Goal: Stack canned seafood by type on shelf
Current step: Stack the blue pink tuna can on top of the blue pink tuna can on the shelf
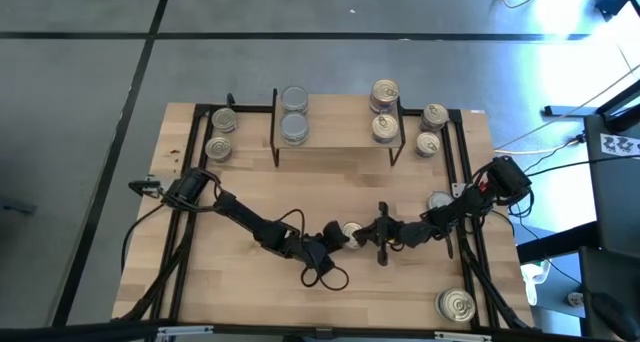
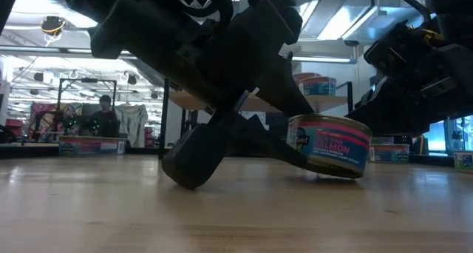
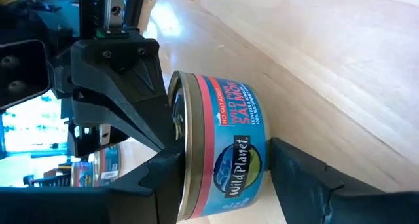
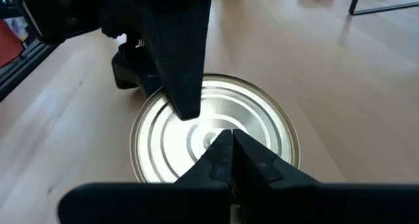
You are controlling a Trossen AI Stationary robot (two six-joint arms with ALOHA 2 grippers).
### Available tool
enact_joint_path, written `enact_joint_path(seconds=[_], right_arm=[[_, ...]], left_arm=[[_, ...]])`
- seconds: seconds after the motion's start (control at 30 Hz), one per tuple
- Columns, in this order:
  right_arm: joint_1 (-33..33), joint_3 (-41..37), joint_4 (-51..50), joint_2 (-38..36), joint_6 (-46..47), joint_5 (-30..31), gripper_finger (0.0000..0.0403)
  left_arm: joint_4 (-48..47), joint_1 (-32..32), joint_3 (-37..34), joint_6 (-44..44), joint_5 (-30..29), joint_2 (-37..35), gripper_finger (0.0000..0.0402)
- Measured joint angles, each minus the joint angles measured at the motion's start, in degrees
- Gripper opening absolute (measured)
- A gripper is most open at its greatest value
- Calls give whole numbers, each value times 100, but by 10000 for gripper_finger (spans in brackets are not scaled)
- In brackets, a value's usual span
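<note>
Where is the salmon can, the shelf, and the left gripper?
salmon can [image 3: 229,152]: left wrist view, on its blue label.
shelf [image 1: 335,132]: high view, on its bare wooden top.
left gripper [image 1: 335,237]: high view, between its fingertips.

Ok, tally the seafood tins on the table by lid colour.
Gold-lidded tins: 7
Silver-grey-lidded tins: 3, counting the salmon tin at mid-table
Tin of unclear lid colour: 1
Total: 11 tins seen from above
</note>
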Motion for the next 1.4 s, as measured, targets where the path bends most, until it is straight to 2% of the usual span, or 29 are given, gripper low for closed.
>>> enact_joint_path(seconds=[0.4,0.5,0.63,0.73,0.87,1.0,1.2,1.4], right_arm=[[0,-6,-17,-533,-386,239,14],[0,-74,-847,-978,-431,459,14],[0,-96,-2679,-1431,73,1004,14],[-7,-103,-3464,-1428,680,946,14],[-1,-101,-3083,-1148,886,439,14],[-2,107,-2503,-760,625,381,14],[-9,536,-2597,-135,614,488,14],[-11,756,-2685,5,728,435,14]], left_arm=[[-48,-7,2,-201,40,0,196],[-48,-9,2,-201,42,-2,196],[-59,-11,2,-220,42,-2,196],[-61,-11,2,-227,35,-2,196],[-55,-13,0,-236,26,-2,196],[-50,-15,-2,-244,-2,-2,196],[-54,-17,-4,-321,-63,-2,196],[-83,-26,-9,-295,-76,-11,196]])
